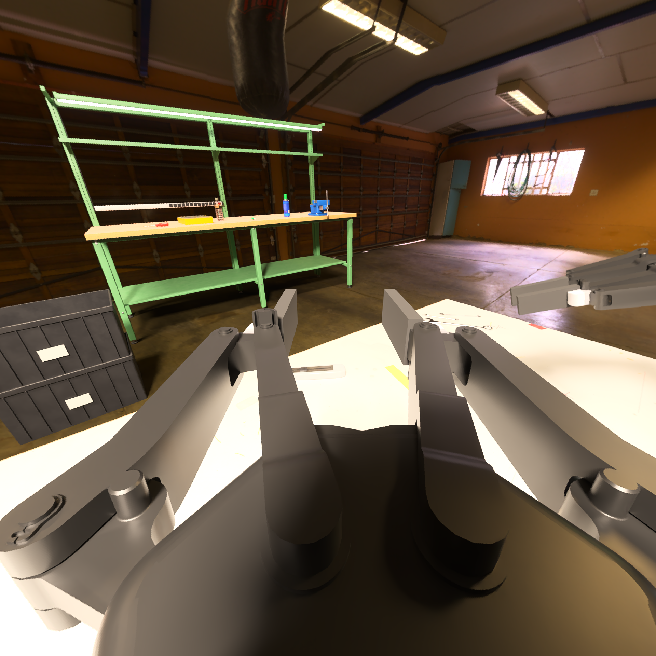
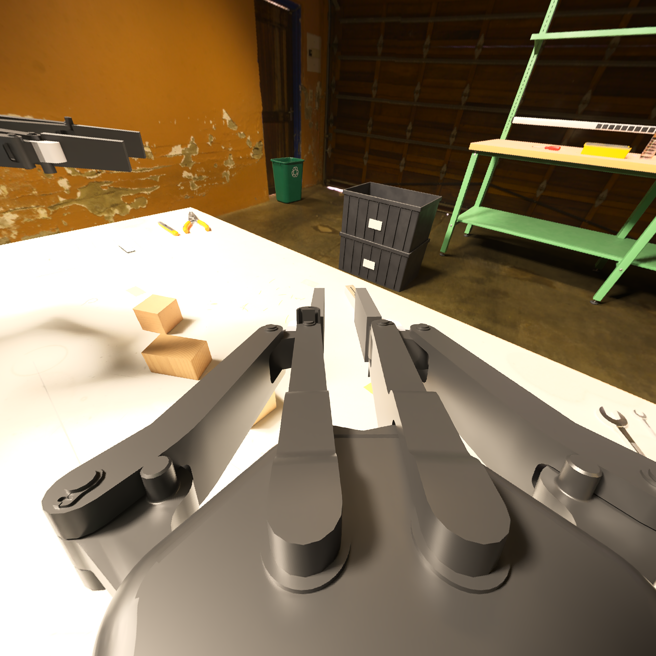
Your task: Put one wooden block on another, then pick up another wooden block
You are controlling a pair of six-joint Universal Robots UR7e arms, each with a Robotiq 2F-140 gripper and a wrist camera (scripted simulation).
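While both grippers' jaws stand apart and empty, two wooden blocks fully visible, third half-hidden.

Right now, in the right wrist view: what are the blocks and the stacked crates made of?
Blocks: look like light unfinished wood, matte, with faint grain lines on the sides. A third is mostly hidden behind the right gripper. Stacked crates: probably moulded dark grey plastic, ribbed walls with a dull sheen, though painted metal can't be excluded.

Left gripper gapes wide; right gripper narrower, both empty.
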